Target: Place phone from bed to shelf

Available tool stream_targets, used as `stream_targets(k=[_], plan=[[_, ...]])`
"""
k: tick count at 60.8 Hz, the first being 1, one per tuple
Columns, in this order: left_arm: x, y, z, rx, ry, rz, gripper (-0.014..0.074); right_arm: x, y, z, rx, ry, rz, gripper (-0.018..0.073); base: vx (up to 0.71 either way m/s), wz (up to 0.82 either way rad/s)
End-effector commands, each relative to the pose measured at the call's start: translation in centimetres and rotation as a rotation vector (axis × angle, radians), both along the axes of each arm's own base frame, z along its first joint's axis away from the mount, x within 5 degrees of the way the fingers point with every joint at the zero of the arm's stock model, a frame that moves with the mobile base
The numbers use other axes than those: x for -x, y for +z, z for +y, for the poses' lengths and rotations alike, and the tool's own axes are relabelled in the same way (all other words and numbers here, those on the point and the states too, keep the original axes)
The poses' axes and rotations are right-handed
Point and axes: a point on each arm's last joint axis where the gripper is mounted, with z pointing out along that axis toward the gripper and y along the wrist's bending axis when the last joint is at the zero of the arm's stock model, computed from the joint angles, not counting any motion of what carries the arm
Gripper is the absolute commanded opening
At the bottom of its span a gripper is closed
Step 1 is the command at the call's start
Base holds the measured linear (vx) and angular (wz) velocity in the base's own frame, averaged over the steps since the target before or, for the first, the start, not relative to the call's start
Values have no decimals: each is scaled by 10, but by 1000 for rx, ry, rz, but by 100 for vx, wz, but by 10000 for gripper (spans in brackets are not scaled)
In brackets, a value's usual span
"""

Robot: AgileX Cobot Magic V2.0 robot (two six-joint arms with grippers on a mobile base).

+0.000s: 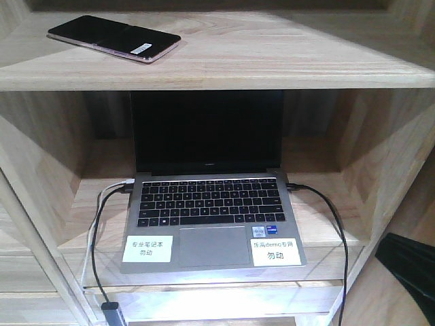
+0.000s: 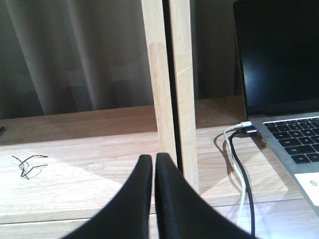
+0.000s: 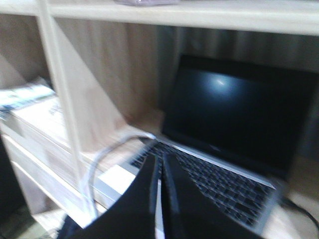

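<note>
The phone (image 1: 114,38), a glossy black slab with a pinkish edge and a white sticker, lies flat on the upper board of the pale wood shelf (image 1: 272,58), at its left end. Neither gripper touches it. My left gripper (image 2: 153,160) is shut with nothing in it, low in front of a wooden upright (image 2: 172,84) of the shelf. In the blurred right wrist view my right gripper (image 3: 161,160) is shut and empty, in front of the laptop's keyboard; a sliver of the phone (image 3: 147,2) pokes over the board above. The bed is out of view.
An open grey laptop (image 1: 211,204) with white labels stands on the lower board, with black and white cables (image 1: 102,224) at its left and a black cable (image 1: 333,217) at its right. A small black wire scrap (image 2: 29,165) lies on the board left of the upright. The left compartment is mostly empty.
</note>
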Motion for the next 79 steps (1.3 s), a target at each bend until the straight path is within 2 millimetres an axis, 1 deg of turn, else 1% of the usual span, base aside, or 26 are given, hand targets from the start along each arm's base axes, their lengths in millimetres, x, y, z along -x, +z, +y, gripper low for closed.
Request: stream_targets(k=[1,9,18,31,43,53,61,70,79], plan=[[1,15,0,10,3,-107,1,-5,11,-6,-42,-83,-31,-6,0,0],[1,15,0,10,3,-107,1,-7,9,-10,-54,-138,-1,-6,0,0],[1,15,0,10,3,-107,1,-10,4,-13,-19,-176,-24,-6,0,0],[1,15,0,10,3,-107,1,-10,-22,-27,-31,-352,1,-6,0,0],[1,15,0,10,3,-107,1,-2,-51,-41,-5,-505,-19,-6,0,0],[1,15,0,10,3,-107,1,7,-73,-48,34,-601,-59,-6,0,0],[1,15,0,10,3,-107,1,13,-83,-50,41,-627,-138,-6,0,0],[1,15,0,10,3,-107,1,8,-98,-51,8,-639,-181,-6,0,0],[1,15,0,10,3,-107,1,9,-95,-51,6,-640,-211,-6,0,0]])
